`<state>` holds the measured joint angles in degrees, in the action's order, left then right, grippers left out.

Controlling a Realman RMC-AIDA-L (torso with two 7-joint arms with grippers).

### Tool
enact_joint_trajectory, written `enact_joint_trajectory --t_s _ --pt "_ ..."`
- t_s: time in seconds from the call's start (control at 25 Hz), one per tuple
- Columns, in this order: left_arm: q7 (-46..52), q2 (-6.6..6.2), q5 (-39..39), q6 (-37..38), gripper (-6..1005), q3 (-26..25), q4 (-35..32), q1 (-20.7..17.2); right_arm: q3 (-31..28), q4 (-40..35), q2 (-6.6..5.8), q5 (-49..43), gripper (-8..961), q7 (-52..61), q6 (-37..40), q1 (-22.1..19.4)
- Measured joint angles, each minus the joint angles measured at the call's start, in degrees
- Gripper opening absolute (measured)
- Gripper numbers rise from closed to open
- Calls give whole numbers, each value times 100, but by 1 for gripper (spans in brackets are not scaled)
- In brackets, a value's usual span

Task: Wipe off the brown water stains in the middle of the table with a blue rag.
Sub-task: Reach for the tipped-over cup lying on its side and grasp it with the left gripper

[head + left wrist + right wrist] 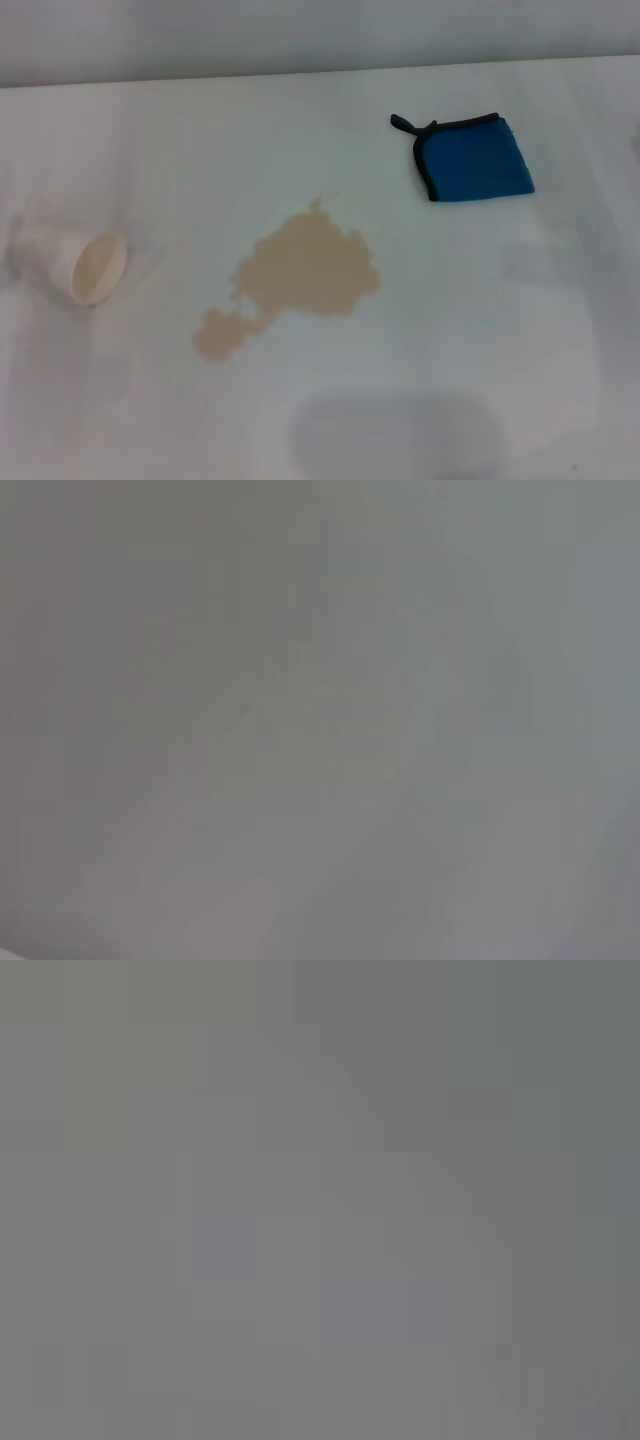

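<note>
The brown water stains [305, 272] spread as a tan blotchy puddle in the middle of the white table [480, 330], with a smaller lobe toward the near left. The blue rag [472, 158] lies folded at the far right, black trim around it and a short black loop at its far left corner. It rests apart from the puddle. Neither gripper shows in the head view. Both wrist views hold only a plain grey surface, with no fingers in them.
A white paper cup [70, 261] lies tipped on its side at the left, its tan inside facing the puddle. The table's far edge runs along the top of the head view.
</note>
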<state>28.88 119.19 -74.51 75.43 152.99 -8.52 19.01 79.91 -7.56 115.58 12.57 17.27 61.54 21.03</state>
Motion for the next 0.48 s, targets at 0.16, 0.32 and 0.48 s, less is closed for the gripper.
enact_joint_trajectory --t_s 0.16,0.32,0.48 --pt "81 -36 -1 6 888 -1 45 169 -17 -1 -5 126 816 -2 -3 -1" --pt "751 -119 93 231 887 50 436 419 -20 15 -8 210 816 -21 -17 -3" --pt "1782 -182 560 646 888 378 1449 775 -20 13 -10 211 816 -28 -19 -3"
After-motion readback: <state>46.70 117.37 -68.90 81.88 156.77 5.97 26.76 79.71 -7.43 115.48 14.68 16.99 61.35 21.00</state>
